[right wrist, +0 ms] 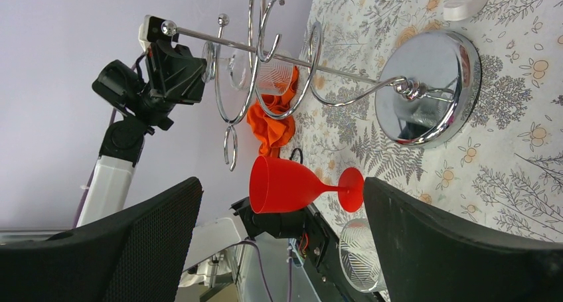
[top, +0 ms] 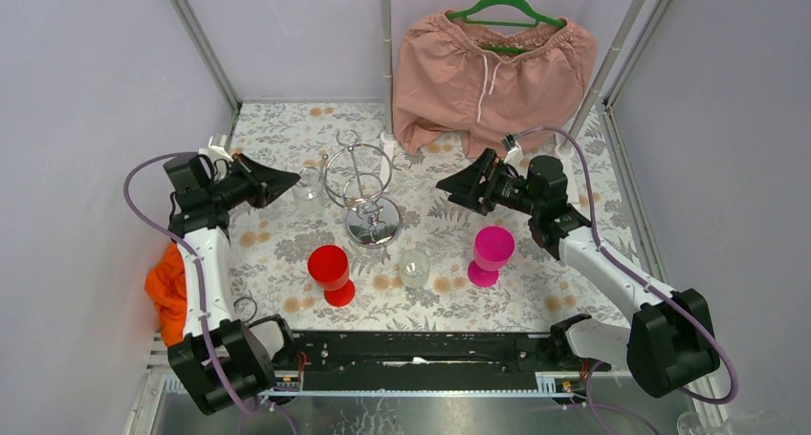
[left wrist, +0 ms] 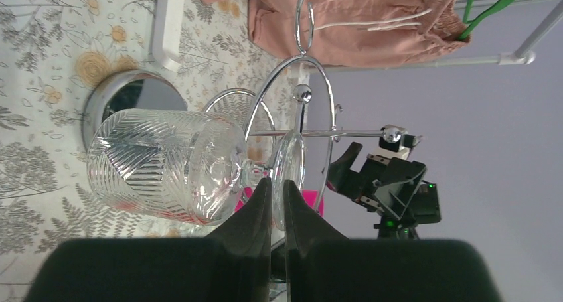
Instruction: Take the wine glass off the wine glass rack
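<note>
Your left gripper (left wrist: 277, 182) had its jaws clamped on the foot of the wine glass (left wrist: 159, 166), which hung at 9 o'clock on the wine glass rack (top: 371, 223). The right gripper (top: 449, 184) waited at 3 o'clock, jaws apart. The grasp looked made. Next you needed to slide the foot out toward 9 o'clock.

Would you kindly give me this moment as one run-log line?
phase: grasp | left gripper: shut on wine glass foot | right gripper: open, apart from wine glass rack | glass: not yet off rack
</note>
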Robot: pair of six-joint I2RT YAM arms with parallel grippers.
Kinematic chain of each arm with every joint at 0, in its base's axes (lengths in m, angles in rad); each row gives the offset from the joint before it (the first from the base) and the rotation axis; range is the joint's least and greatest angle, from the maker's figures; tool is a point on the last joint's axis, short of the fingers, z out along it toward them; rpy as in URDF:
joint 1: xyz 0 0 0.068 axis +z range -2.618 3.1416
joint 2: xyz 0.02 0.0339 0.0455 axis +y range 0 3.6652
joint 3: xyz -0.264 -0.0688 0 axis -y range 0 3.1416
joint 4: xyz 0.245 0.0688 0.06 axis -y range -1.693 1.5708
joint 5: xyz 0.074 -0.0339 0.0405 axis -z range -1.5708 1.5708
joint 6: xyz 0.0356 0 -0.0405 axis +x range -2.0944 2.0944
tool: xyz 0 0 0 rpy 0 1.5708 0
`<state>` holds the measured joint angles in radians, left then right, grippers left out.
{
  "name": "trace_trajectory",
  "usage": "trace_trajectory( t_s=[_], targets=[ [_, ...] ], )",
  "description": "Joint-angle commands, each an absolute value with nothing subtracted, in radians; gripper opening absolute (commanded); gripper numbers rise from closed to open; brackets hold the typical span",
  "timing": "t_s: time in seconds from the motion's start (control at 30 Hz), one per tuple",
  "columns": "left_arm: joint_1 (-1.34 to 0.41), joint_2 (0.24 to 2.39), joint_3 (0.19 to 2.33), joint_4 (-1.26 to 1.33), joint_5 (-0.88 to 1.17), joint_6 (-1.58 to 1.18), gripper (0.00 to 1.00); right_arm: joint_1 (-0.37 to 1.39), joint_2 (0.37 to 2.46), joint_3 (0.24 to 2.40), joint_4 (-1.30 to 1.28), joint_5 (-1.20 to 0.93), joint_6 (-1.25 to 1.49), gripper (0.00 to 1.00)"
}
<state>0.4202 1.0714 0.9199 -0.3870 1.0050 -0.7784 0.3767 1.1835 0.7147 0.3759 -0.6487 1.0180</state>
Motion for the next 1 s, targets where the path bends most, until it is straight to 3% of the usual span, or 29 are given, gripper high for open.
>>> trace_trajectory(
  t_s=[0.0,0.97],
  targets=[
    [0.425,1.067,0.859,-0.249,1.058,-0.887,0.00,0.368,1.189,0.713,0.424,-0.670,1.026,1.00],
    [0.512,1.012,0.892,-0.282,1.131,-0.942,0.00,0.368,1.205,0.689,0.457,-0.678,1.036,1.00]
  ],
)
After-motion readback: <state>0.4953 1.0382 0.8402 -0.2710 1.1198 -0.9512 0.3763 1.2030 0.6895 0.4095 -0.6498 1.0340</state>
